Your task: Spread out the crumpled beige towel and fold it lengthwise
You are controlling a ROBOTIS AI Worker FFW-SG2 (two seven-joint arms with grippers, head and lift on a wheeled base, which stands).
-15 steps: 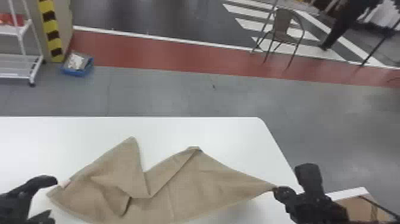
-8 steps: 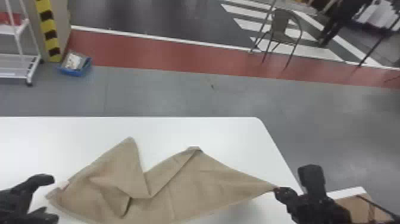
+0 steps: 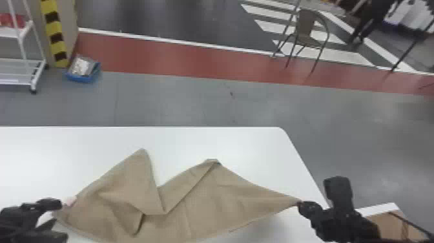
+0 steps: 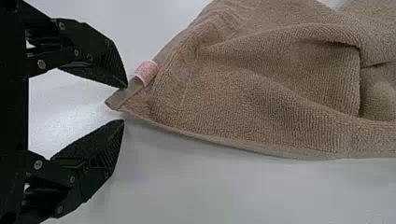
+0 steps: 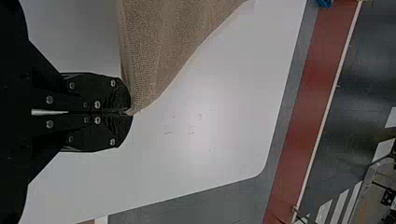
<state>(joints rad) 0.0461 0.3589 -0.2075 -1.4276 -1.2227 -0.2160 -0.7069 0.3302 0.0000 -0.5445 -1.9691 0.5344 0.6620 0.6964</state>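
With my right gripper (image 3: 299, 204) I have the beige towel (image 3: 200, 210) by a corner, the black fingers (image 5: 119, 100) pressed together on the very tip of it. From there the cloth runs across toward my left side, widening as it leaves my grip. My left gripper (image 3: 59, 218) is by the opposite end, its fingers (image 4: 100, 53) parted, gripping nothing; in my left wrist view the other corner pokes in between their tips, and I can't tell whether either one touches it. A small pink and white tag (image 4: 146, 72) sits on the towel's edge just beside those tips. Between my two sets of fingers the cloth is still crumpled: two peaks point away from me, a deep notch between them, with a fold slanting down from the peak nearer my right fingers and a loose pleat nearer my left. Under it lies the white table (image 3: 245, 145), whose rounded far corner is beyond my right fingers.
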